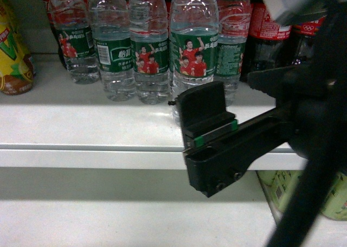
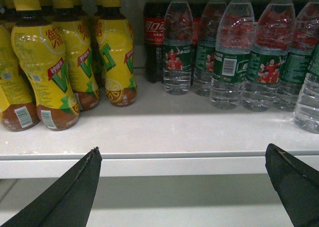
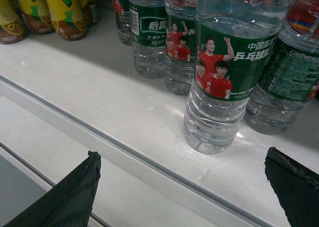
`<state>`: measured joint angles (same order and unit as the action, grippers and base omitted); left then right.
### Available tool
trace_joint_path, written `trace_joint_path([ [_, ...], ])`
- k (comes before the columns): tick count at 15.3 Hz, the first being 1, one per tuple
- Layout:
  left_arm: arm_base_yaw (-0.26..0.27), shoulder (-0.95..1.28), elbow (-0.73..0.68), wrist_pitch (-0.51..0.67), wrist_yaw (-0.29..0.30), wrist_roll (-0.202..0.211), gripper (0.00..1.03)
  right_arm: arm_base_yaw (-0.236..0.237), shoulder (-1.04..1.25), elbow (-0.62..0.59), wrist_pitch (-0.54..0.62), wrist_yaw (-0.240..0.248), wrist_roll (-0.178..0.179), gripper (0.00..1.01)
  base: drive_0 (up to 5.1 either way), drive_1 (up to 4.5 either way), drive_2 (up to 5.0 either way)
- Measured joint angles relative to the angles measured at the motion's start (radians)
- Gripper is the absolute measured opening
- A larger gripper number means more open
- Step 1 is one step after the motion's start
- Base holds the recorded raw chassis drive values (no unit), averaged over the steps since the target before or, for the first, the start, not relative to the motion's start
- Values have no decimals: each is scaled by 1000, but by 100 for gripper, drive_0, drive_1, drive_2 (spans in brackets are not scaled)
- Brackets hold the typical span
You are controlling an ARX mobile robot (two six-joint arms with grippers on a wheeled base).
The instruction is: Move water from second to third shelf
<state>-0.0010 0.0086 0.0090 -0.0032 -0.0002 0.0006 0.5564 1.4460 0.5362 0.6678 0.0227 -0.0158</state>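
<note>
1. Water bottle (image 3: 217, 82), the front one of the green-label row, stands upright on the white shelf (image 1: 81, 127), nearest the shelf's front edge, with its neighbours just behind and beside it.

2. Right gripper (image 3: 182, 187) is lined up on it: in the right wrist view both dark fingertips sit spread wide at the bottom corners, nothing between them, and the bottle rises dead ahead, slightly right of centre, just past the shelf lip.

3. From the head view, the right arm's black finger (image 1: 203, 108) hangs in front of that same bottle's lower half, near it; I can't tell if it touches.

4. The bottle's long axis is vertical, so I'd judge a straight forward reach, jaws passing either side of the ribbed body below the label, is what the grab calls for.

5. Left gripper (image 2: 182, 187) also stands spread and empty, but it faces the gap between the yellow lemon-tea bottles (image 2: 45, 62) and the water row, well apart from the target. Right arm is clearly the nearer.

6. Watch the neighbour bottle on the right (image 3: 284, 82): it's close, and a finger could nudge it.
</note>
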Motion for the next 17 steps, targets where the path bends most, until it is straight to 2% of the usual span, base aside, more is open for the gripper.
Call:
trace_joint_path([
  [5,0,0,0,0,0,0,98,-7,140,158,-44,9,28,98,0,0,0],
  [7,0,0,0,0,0,0,98,-6,160,210,-79,16,59,98,0,0,0],
  [10,0,0,0,0,0,0,98,-11,225,298,-145,63,107,98,0,0,0],
  [12,0,0,0,0,0,0,98,-28,289,379,-162,116,141,98,0,0,0],
  [14,0,0,0,0,0,0,98,-36,317,418,-159,143,152,98,0,0,0],
  [17,0,0,0,0,0,0,98,-40,367,470,-168,150,166,98,0,0,0],
])
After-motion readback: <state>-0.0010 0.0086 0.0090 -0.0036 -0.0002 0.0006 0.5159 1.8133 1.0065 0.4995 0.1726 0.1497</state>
